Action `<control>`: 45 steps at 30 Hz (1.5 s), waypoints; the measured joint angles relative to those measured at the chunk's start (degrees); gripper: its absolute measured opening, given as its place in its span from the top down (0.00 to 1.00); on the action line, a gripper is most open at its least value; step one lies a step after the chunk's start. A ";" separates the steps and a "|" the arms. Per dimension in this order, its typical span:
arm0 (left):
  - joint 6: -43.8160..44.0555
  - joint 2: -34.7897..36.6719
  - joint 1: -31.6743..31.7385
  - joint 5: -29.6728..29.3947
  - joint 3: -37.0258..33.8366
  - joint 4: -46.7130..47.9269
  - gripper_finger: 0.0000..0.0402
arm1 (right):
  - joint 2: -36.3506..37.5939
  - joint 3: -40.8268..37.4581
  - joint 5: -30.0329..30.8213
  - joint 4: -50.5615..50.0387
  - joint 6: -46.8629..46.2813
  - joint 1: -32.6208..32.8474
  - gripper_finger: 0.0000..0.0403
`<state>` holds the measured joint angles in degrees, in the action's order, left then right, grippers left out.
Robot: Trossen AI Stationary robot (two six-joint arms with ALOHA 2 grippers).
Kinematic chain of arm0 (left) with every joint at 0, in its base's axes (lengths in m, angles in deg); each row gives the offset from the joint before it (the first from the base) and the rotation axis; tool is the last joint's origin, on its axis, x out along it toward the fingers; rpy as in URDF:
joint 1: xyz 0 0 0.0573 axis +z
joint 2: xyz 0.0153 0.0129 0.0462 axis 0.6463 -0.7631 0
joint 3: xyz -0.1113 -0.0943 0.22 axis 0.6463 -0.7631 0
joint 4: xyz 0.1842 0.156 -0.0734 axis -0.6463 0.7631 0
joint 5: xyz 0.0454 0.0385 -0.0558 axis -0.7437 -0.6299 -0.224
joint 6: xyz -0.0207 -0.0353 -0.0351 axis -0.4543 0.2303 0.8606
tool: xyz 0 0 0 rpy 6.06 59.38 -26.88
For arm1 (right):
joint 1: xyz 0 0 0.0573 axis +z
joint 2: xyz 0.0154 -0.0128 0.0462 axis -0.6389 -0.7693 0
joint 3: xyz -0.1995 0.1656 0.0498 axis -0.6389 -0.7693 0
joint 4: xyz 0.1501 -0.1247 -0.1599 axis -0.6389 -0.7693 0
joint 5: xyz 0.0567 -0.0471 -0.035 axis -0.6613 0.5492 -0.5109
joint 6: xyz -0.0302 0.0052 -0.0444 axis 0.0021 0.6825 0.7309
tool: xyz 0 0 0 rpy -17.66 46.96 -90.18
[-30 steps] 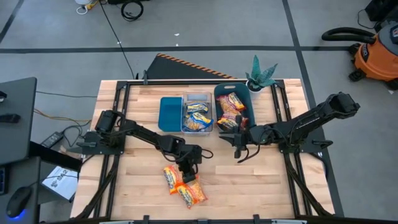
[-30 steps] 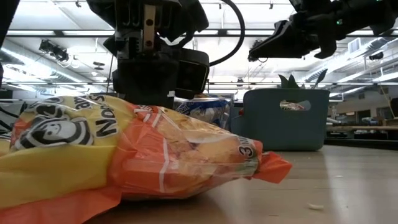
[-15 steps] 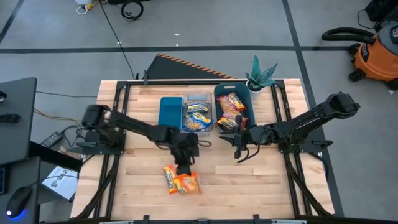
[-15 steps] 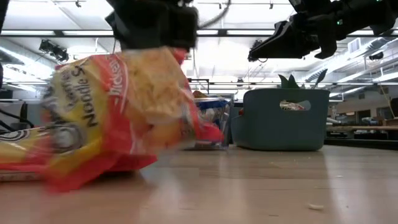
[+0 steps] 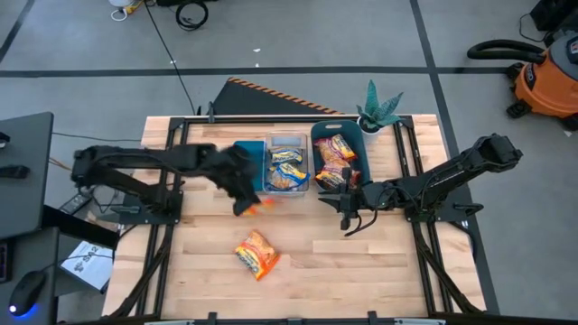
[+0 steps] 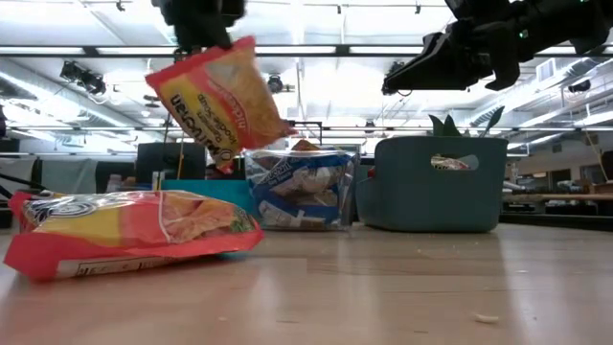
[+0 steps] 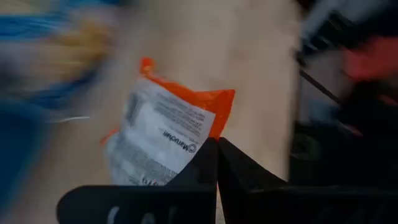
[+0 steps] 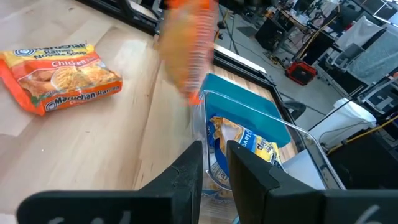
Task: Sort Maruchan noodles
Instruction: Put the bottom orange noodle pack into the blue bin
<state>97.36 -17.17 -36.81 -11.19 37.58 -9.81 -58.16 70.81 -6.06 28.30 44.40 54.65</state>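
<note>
My left gripper is shut on one orange-yellow Maruchan packet, up in the air just near of the clear bin. In the low view the packet hangs under the gripper. A second orange packet lies flat on the table nearer the front edge. The clear bin holds yellow-and-blue packets; the teal bin holds red-brown and orange ones. My right gripper waits slightly open, near of the teal bin. My left gripper pinches the orange packet between its two shut fingers at one edge of its white printed back. The fingers come from above. The packet is lifted clear of the table and hangs tilted below them, top end at the gripper.
A teal lid or tray lies left of the clear bin. A potted plant stands at the far right corner. Bare wood spreads across the near right of the table.
My left gripper, down on the two orange packets a second ago, has risen with one of them and swung toward the far edge and the clear bin. That packet is now lifted clear and hanging. The other packet stays on the table, shifted a little.
</note>
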 joint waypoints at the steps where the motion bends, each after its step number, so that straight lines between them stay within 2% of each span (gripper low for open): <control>1: 0.22 1.62 1.06 -2.72 0.00 1.39 0.99 | 0.00 0.00 -0.09 0.04 -0.01 0.01 0.80; 7: 0.42 9.00 8.22 -13.66 0.00 4.43 0.99 | 0.00 0.00 -0.22 0.29 -0.06 0.02 0.80; 11: 0.38 9.22 13.14 -19.95 0.00 4.85 0.99 | 0.00 0.00 -0.27 0.58 -0.07 0.00 0.80; 13: 0.38 8.12 15.84 -21.26 0.03 5.35 0.99 | 0.00 0.00 -0.27 0.61 -0.10 0.01 0.80; 18: 0.40 3.73 23.07 -20.61 0.00 8.36 0.99 | 0.00 0.00 -0.27 0.56 -0.26 0.04 0.80; 22: 0.73 -0.45 27.58 -15.05 0.00 7.06 0.99 | 0.00 0.00 -0.27 0.36 -0.43 0.04 0.80; 28: 1.93 -6.09 30.53 -10.88 0.00 6.40 0.99 | 0.00 0.00 -0.27 0.07 -0.69 0.31 0.80; 31: 1.55 -9.66 31.70 -11.60 -0.04 9.88 0.99 | 0.00 0.00 -0.29 0.08 -0.83 0.93 0.80; 34: 0.37 -12.67 32.20 -11.85 -0.04 8.93 0.98 | 0.00 0.00 -0.28 0.06 -0.63 1.62 0.80; 40: -6.38 -16.72 32.26 -10.05 -0.02 4.16 0.96 | 0.00 0.00 -0.03 0.02 -0.52 2.25 0.80; 45: -22.20 -18.68 31.07 -7.76 -0.02 2.69 0.98 | 0.00 0.00 0.04 -0.20 -0.45 2.25 0.80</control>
<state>75.16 -35.85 -5.74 -18.95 37.56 -7.12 -58.16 70.81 -6.02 28.10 43.95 56.90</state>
